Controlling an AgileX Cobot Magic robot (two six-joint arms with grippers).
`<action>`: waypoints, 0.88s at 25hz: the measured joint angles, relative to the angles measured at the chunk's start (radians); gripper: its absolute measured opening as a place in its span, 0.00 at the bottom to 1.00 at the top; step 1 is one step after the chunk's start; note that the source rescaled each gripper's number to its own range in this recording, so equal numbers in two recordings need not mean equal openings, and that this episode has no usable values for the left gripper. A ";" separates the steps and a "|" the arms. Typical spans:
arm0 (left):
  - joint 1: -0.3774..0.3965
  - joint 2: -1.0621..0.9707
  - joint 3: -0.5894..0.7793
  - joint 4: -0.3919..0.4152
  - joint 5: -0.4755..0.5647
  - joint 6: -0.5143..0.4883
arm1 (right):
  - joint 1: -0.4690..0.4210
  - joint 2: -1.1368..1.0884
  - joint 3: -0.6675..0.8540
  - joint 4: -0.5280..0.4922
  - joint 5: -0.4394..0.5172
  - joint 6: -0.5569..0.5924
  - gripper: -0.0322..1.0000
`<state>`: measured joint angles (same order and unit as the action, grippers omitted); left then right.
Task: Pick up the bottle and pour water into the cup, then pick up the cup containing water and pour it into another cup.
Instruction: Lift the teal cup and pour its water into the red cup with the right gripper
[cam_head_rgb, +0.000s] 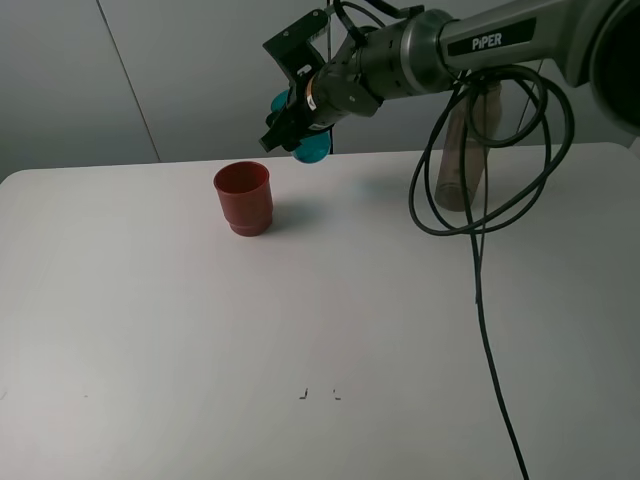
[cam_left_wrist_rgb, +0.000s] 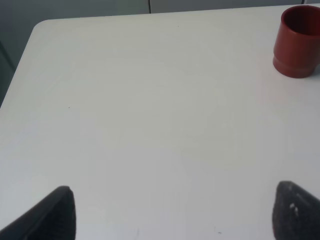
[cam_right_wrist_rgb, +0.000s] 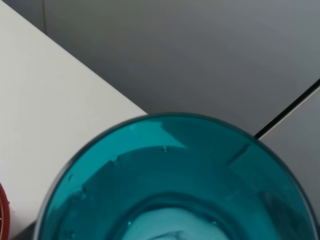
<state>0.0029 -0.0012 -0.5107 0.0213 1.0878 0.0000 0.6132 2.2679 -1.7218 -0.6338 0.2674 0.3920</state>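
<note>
My right gripper (cam_head_rgb: 300, 125) is shut on the teal translucent cup (cam_head_rgb: 312, 148) and holds it tilted in the air, just above and to the right of the dark red cup (cam_head_rgb: 243, 197). The right wrist view looks into the teal cup (cam_right_wrist_rgb: 175, 185), with water inside, and shows the red cup's rim (cam_right_wrist_rgb: 3, 215) at the edge. The red cup stands upright on the white table (cam_head_rgb: 200, 340). The grey-brown bottle (cam_head_rgb: 462, 150) stands upright at the back right, partly behind my right arm. My left gripper (cam_left_wrist_rgb: 172, 212) is open and empty over bare table, with the red cup (cam_left_wrist_rgb: 298, 41) far from it.
Black cables (cam_head_rgb: 480, 230) hang from the right arm and trail over the table's right side toward the front edge. A grey wall (cam_head_rgb: 150, 70) stands behind the table's back edge.
</note>
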 joint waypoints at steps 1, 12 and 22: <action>0.000 0.000 0.000 0.000 0.000 0.000 | 0.005 0.000 -0.004 0.015 0.010 -0.017 0.12; 0.000 0.000 0.000 0.000 0.000 0.000 | 0.028 0.001 -0.044 -0.015 0.040 -0.097 0.12; 0.000 0.000 0.000 0.000 0.000 0.000 | 0.037 0.001 -0.044 -0.138 0.042 -0.099 0.12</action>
<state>0.0029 -0.0012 -0.5107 0.0213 1.0878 0.0000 0.6499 2.2686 -1.7655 -0.7720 0.3092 0.2935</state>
